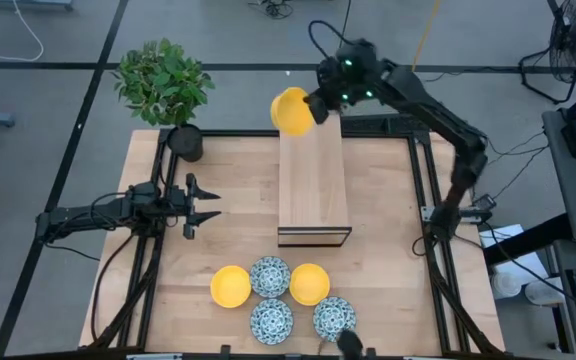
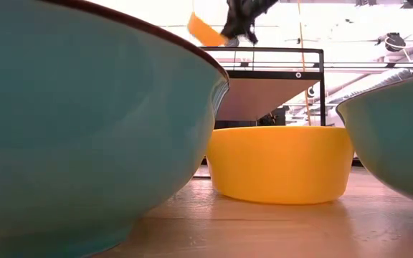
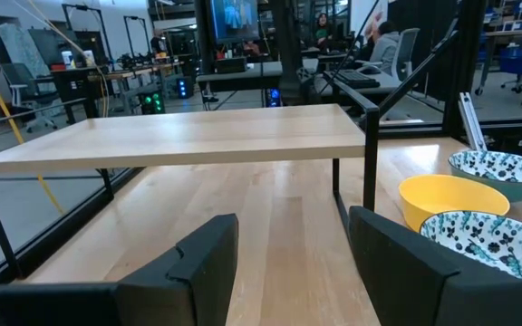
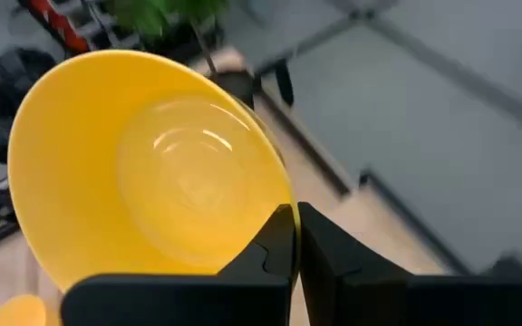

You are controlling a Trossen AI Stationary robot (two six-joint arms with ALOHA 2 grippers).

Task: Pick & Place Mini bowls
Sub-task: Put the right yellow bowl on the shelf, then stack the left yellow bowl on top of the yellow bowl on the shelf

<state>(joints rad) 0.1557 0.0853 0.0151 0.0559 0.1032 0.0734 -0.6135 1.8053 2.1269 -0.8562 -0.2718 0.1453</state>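
1. Nearest the front edge of the light wooden counter (image 1: pixel 378 250), two round white bowls with blue floral pattern and light-blue outside (image 1: pixel 271 321) (image 1: pixel 334 317) sit side by side; in the low view their blue walls fill both sides.
2. Just behind them runs a row of three: a plain bright yellow round bowl (image 1: pixel 231 286), a third blue floral bowl (image 1: pixel 269 276) and a second yellow bowl (image 1: pixel 309 284), each close against its neighbour.
3. The five bowls form one tight cluster, all upright.
4. Farther back, at mid-counter, stands a long wooden shelf on a black metal frame (image 1: pixel 313 185), reaching toward the far edge.
5. The left claw (image 1: pixel 208 206) hovers beside the shelf on the left, spread and holding nothing, its dark fingers (image 3: pixel 198 263) pointing at the shelf.
6. At the far left corner stands a leafy green plant in a dark pot (image 1: pixel 165 90).
7. Farthest, above the shelf's far end, the right claw (image 1: pixel 317 108) is pressed together on the rim of a third yellow bowl (image 1: pixel 292 110), pinching it in the air, tilted on its side.
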